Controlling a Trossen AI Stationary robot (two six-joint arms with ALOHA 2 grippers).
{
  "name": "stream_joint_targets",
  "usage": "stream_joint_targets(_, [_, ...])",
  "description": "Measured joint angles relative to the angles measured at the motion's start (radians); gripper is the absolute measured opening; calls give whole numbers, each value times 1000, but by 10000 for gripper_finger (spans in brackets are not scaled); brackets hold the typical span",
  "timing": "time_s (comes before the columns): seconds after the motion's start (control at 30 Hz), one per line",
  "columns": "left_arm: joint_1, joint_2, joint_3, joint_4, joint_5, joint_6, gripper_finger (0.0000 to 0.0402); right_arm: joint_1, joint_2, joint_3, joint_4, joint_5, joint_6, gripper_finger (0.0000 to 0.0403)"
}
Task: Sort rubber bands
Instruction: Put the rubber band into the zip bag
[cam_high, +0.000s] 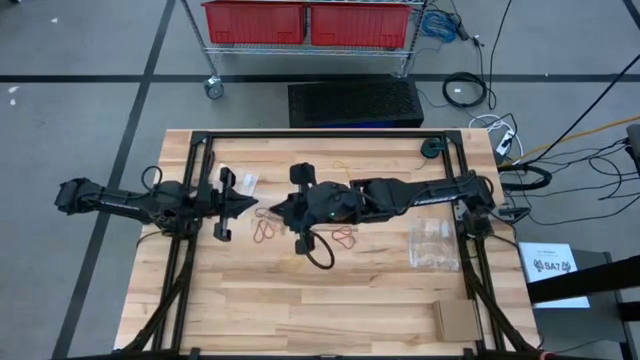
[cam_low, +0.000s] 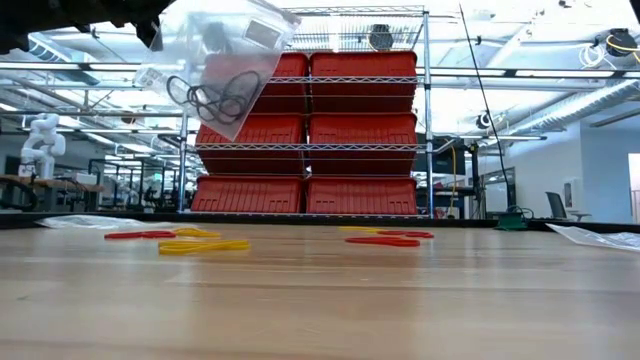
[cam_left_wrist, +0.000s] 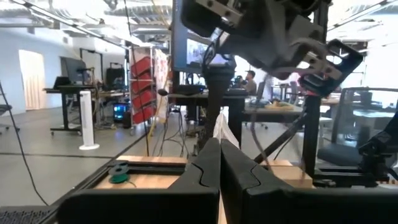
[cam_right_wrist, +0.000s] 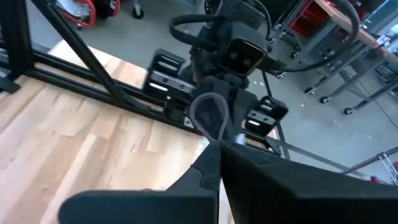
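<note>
Two grippers, one bag, loose bands below.

1. Left gripper (cam_high: 251, 208): jaws fully closed, pinching the rim of a clear bag (cam_low: 225, 60). Seen from above, it sits toward 10 o'clock of the table's (cam_high: 300, 320) middle.
2. Right gripper (cam_high: 272, 211): at 3 o'clock of the left one, tips almost meeting it. Its jaws are likewise fully closed on a rubber band loop.
3. Clear bag: hangs off the table from the left gripper, with black rubber bands (cam_low: 212, 98) inside.
4. Loose rubber bands on the wood: a red cluster (cam_high: 265, 232) at 6 o'clock of the grippers, and red ones (cam_high: 343, 237) near the table's middle. The low view adds yellow bands (cam_low: 203, 245).
5. Spare bags (cam_high: 435, 245): at 3 o'clock of the table's middle.

Handling note (judgement): the bag appears to be held for filling by colour. The mouth should stay uppermost. If the left gripper must leave to fetch a band, the other should take the weight first, lest the black loops spill.
</note>
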Motion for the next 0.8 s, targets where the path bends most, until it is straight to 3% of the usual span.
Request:
stream_joint_targets(0.27, [0,0,0,0,0,-10,0,-3,-24,0,23,76,-49,0])
stream_joint_targets(0.8, [0,0,0,7,23,-24,0,-3,-46,0,39,76,-120,0])
